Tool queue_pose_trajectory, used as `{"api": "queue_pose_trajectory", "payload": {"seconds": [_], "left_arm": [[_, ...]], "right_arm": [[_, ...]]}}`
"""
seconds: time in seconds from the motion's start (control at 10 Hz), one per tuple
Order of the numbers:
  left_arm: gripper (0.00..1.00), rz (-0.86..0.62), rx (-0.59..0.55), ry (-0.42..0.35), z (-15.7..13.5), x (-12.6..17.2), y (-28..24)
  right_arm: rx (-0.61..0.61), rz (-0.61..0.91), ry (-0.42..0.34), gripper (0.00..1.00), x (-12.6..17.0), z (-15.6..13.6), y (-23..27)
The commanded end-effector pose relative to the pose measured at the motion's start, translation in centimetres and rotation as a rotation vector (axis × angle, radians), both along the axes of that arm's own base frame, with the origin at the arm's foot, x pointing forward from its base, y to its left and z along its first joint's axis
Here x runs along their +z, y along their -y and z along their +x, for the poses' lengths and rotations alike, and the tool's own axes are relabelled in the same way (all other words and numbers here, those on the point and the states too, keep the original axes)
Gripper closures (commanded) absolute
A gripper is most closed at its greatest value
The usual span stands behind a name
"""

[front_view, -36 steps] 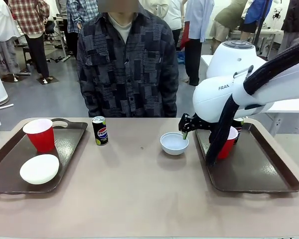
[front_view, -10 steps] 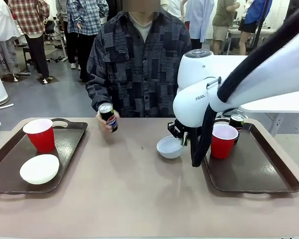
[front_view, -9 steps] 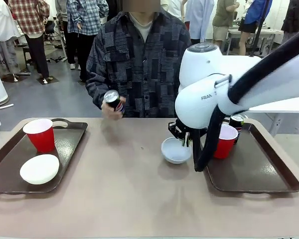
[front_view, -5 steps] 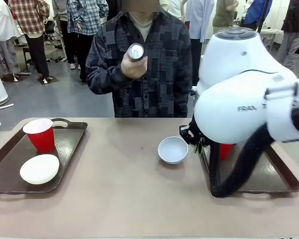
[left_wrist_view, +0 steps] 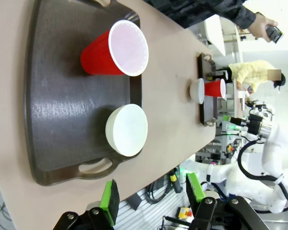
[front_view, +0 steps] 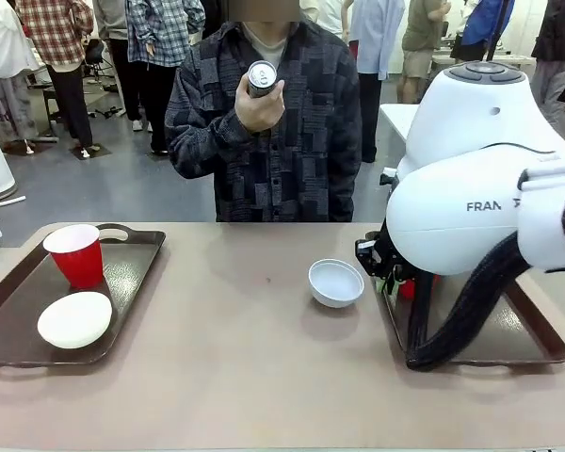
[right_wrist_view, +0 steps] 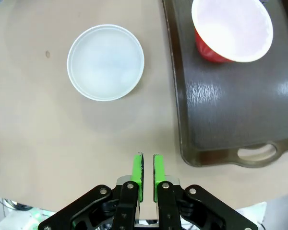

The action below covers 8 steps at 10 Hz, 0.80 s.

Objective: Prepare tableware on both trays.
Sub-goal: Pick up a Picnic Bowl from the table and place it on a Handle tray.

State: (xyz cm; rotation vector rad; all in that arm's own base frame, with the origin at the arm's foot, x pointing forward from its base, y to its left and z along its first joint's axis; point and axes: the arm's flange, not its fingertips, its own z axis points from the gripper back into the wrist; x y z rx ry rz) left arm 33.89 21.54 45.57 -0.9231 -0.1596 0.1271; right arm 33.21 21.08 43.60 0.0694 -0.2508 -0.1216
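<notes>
A red cup [front_view: 73, 254] and a white bowl [front_view: 74, 318] sit on the left tray [front_view: 9, 311]. From above, my open left gripper [left_wrist_view: 151, 194] sees the same cup [left_wrist_view: 117, 50] and bowl [left_wrist_view: 127, 129]. The pale grey-blue bowl [front_view: 336, 282] rests on the bare table just left of the right tray [front_view: 471, 344]. My right gripper [right_wrist_view: 148, 172] hovers shut and holding nothing, near the bowl [right_wrist_view: 105, 62] and the tray's rim [right_wrist_view: 175, 110]. The second red cup [right_wrist_view: 230, 31] stands on that tray. The person holds a Pepsi can [front_view: 260, 77] at chest height.
My right arm's bulky white body [front_view: 480, 207] covers most of the right tray in the front view, hiding whatever stands at its far end. The person stands at the table's far edge. Other people move about in the background.
The person picked the Pepsi can off the table and raised it to chest height. My right arm moved a little away from the grey-blue bowl, which shifted slightly toward the right tray.
</notes>
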Motion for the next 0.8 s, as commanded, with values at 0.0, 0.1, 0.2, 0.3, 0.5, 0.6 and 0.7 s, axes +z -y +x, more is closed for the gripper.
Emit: {"api": "queue_pose_trajectory", "payload": {"seconds": [0.0,0.1,0.2,0.3,0.5,0.6,0.7], "left_arm": [[0.26,-0.002,0.002,0.003,0.0,0.2,0.0],[0.26,-0.002,0.002,0.003,0.0,0.2,0.0],[0.26,-0.002,0.002,0.003,0.0,0.2,0.0],[0.26,-0.002,0.002,0.003,0.0,0.2,0.0],[0.26,-0.002,0.002,0.003,0.0,0.2,0.0],[0.26,-0.002,0.002,0.003,0.0,0.2,0.0],[0.26,-0.002,0.002,0.003,0.0,0.2,0.0]], "right_arm": [[-0.001,0.008,0.018,0.85,-1.1,3.1,-0.9],[0.001,0.007,0.028,0.85,-2.0,5.0,-1.1],[-0.013,-0.003,0.042,0.85,-3.2,7.1,-1.0],[-0.010,0.004,0.025,0.85,-4.7,9.3,-0.8],[-0.015,-0.009,0.011,0.85,-6.9,12.1,-0.7],[-0.001,0.003,0.000,0.85,-7.7,12.8,-0.8],[-0.005,0.006,-0.013,0.85,-8.5,13.6,-0.7]]}}
